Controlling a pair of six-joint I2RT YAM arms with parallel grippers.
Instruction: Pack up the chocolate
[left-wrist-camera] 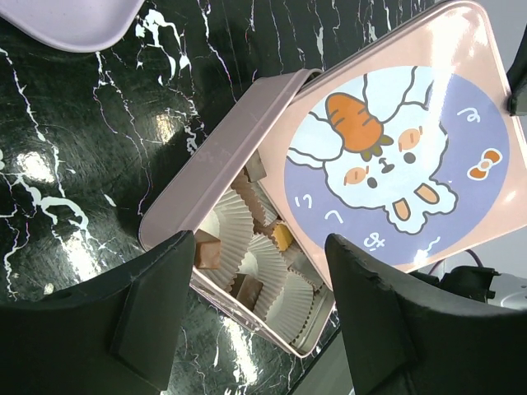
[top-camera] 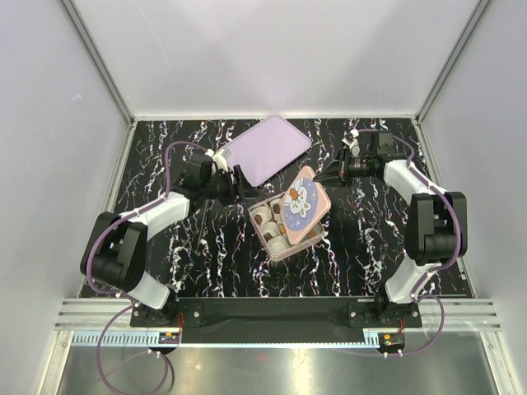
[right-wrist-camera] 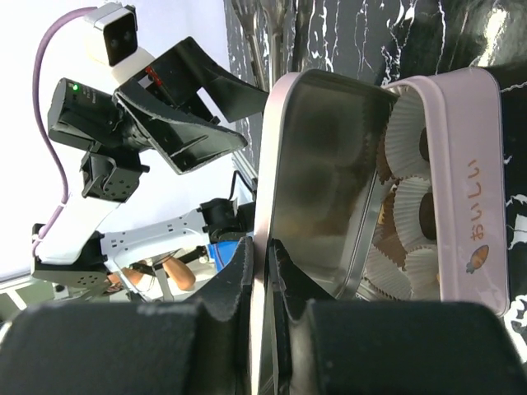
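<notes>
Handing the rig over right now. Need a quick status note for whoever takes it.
Left gripper: open, holding nothing, over the tin's left wall.
Right gripper: shut on the edge of the bunny lid, which is tilted over the tin and not seated.
Chocolate: in the white cups inside the tin.
Done: the pieces look packed.
Left: lower the lid, press it shut, release.
</notes>
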